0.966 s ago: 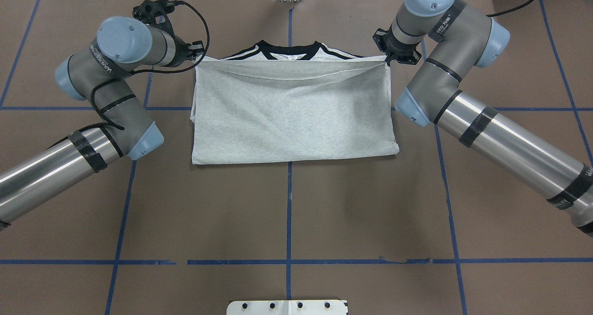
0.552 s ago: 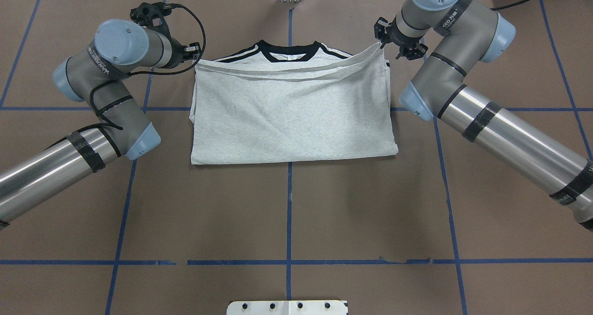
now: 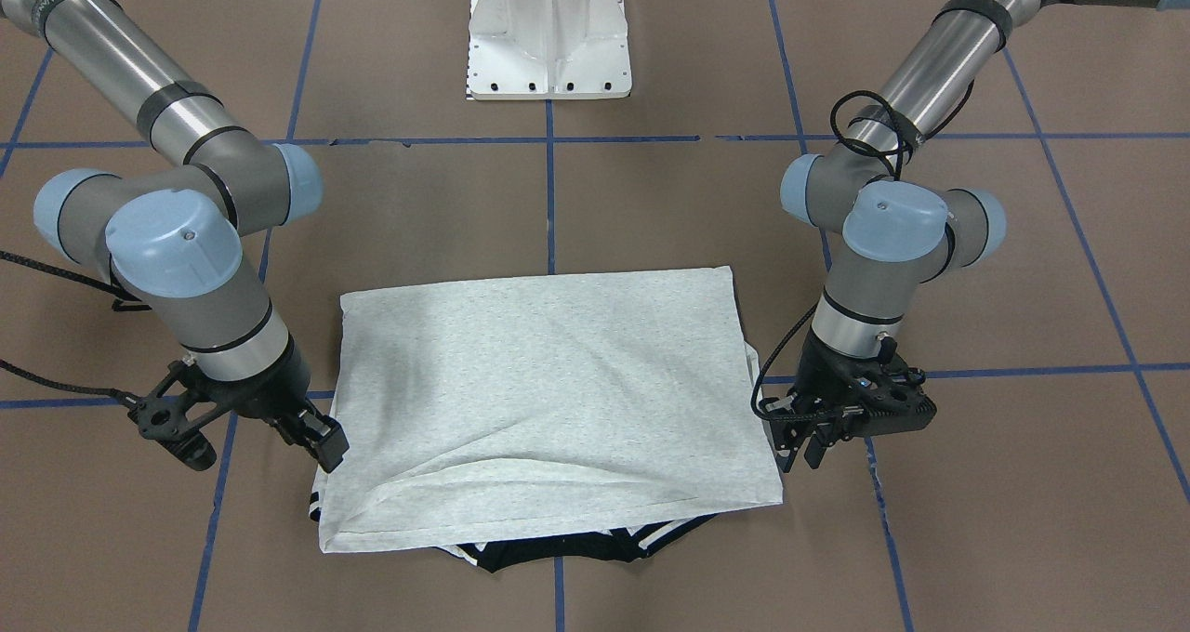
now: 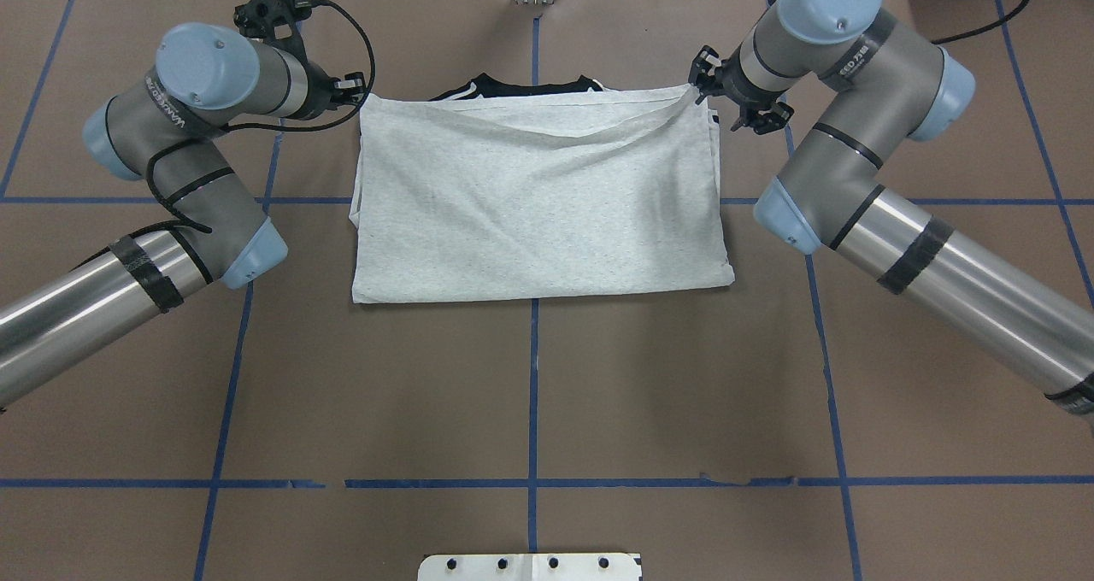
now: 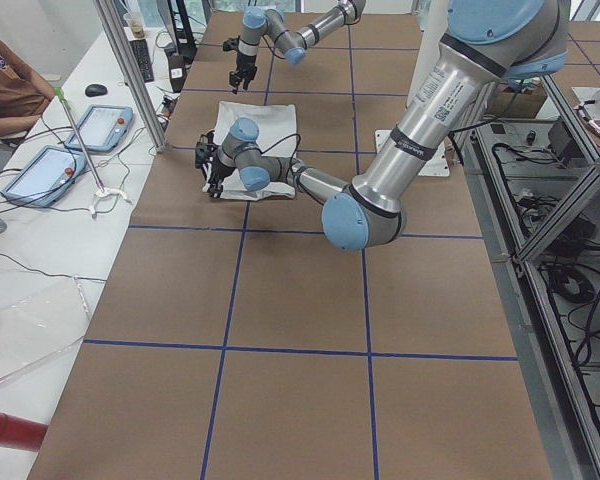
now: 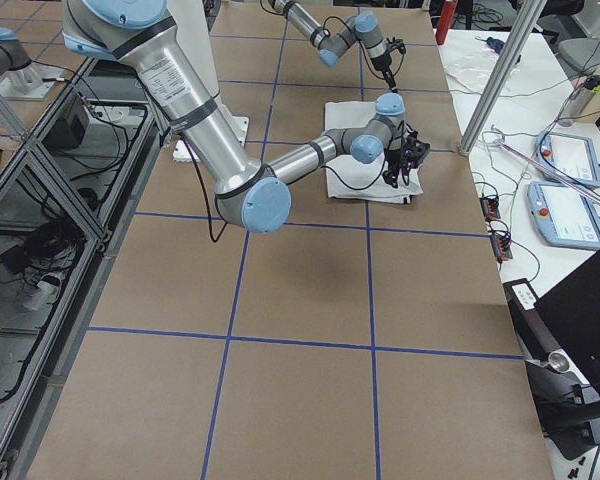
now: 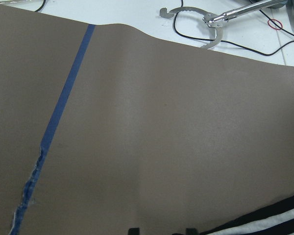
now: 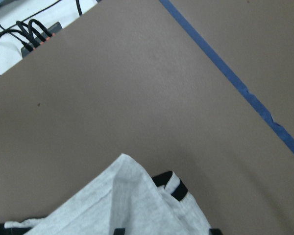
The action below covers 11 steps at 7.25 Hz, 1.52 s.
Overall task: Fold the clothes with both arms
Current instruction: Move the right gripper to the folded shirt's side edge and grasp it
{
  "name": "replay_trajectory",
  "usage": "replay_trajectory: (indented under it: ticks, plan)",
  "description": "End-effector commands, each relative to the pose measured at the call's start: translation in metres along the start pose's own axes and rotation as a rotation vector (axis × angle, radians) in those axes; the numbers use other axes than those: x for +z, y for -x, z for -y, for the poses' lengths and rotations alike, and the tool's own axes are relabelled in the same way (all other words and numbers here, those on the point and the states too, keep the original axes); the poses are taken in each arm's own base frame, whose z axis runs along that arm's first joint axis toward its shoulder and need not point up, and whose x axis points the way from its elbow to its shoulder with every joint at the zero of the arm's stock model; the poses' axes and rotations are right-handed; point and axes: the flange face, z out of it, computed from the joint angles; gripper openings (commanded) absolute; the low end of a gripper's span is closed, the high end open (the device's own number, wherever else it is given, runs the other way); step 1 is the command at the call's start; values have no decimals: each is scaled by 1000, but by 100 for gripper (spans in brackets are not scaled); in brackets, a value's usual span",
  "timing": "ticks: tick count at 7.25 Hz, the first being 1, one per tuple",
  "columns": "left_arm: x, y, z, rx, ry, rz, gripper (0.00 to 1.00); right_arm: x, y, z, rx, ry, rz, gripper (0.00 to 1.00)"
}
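Note:
The light grey T-shirt (image 4: 538, 196) lies on the brown table, folded so its hem reaches up over the black collar (image 4: 513, 85). Only a sliver of collar and stripe trim (image 3: 548, 548) shows beyond the hem. My left gripper (image 4: 359, 94) is partly open at the hem's left corner, low over the table; in the front-facing view this gripper (image 3: 795, 446) stands at the shirt's edge. My right gripper (image 4: 702, 94) is opening at the other corner, which peaks up toward it. The right wrist view shows that grey corner (image 8: 137, 205) between the fingers.
The white pedestal (image 3: 548, 46) stands behind the shirt at the robot's side. Blue tape lines (image 4: 534, 393) cross the table. Cables and a metal clamp (image 7: 206, 29) lie beyond the far edge. A seated person (image 5: 5, 80) and tablets (image 5: 100, 125) are at the side bench.
Both grippers have begun to open, and the hem now covers most of the collar and shoulder stripes. The arms' wrists moved only slightly.

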Motion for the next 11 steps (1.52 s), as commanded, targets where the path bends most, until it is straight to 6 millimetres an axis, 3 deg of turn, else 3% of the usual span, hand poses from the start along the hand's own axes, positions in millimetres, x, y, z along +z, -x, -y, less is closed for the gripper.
replay_trajectory:
  ticks: [1, 3, 4, 6, 8, 11]
  plan:
    - [-15, 7, -10, -2, 40, -32, 43, -12, -54, -47, 62, 47, 9, 71]
    - [-15, 8, -10, -3, 41, -31, 43, 1, -72, -93, 90, 88, -18, 74]
    - [-15, 8, -10, -3, 39, -30, 43, 9, -77, -106, 83, 74, -25, 74]
    - [-15, 7, -11, -4, 40, -32, 43, 22, -92, -112, 70, 77, -56, 74]
    - [-16, 6, -11, -4, 40, -33, 43, 22, -94, -122, 64, 87, -59, 74]
    - [-17, 5, -10, -4, 39, -36, 43, 24, -104, -120, 64, 84, -70, 73]
